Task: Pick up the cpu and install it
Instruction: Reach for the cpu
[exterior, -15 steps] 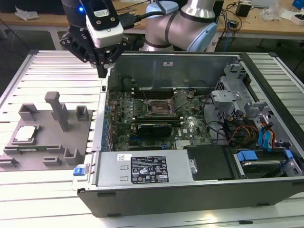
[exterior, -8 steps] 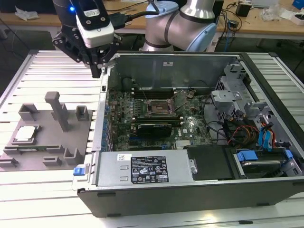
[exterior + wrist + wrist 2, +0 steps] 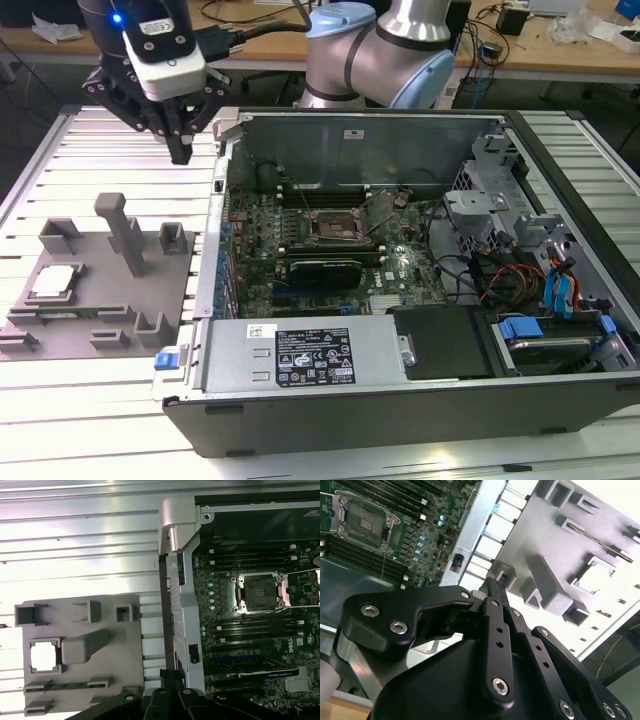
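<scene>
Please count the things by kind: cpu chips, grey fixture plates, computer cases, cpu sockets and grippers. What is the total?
cpu: 1
grey fixture plate: 1
computer case: 1
socket: 1
gripper: 1
Total: 5

Cpu [image 3: 52, 283] on fixture [image 3: 100, 270], at exterior view's left of case [image 3: 330, 420]; socket [image 3: 335, 228] inside case.

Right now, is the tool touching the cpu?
Apart. The exterior view shows the tool hanging in the air, far from the cpu in the grey fixture.
</scene>
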